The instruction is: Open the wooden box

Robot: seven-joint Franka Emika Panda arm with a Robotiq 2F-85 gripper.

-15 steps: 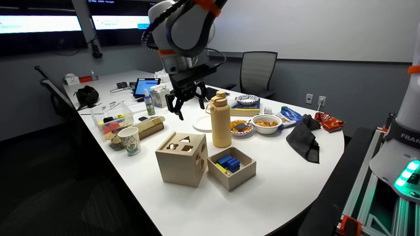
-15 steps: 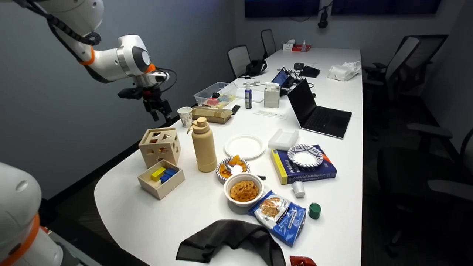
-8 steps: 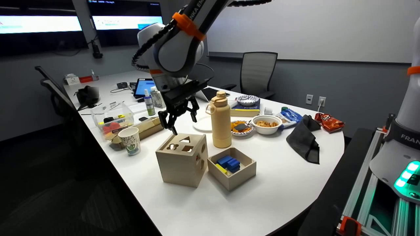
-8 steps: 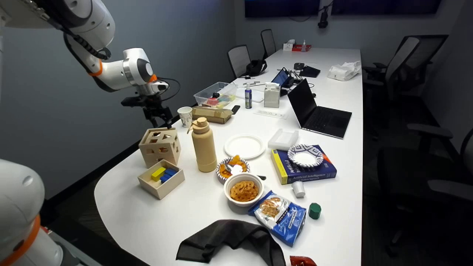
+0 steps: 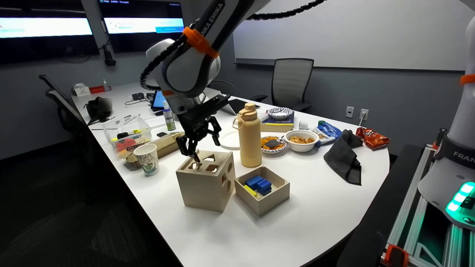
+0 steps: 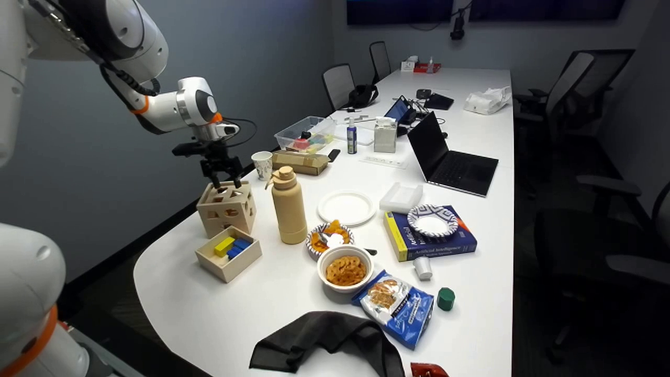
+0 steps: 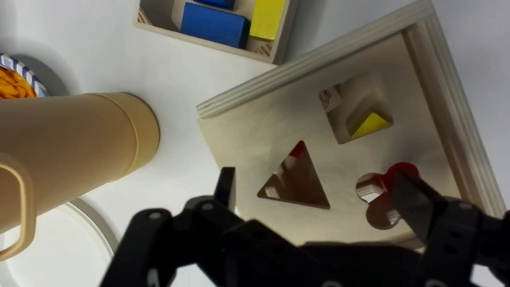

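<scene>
Claw (image 5: pixel 206 151) has lowered to the box (image 5: pixel 200 191), spread apart, one fingertip (image 7: pixel 412 205) at the clover hole (image 7: pixel 380 197); lid (image 7: pixel 342 171) closed, grasp likely next.

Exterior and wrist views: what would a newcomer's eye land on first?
Probably the open black gripper over the wooden box, one finger masking part of its clover-shaped hole in the wrist view. Then the tall tan bottle standing beside the box, and the low wooden tray, also beside the box, with blue and yellow blocks inside.
</scene>
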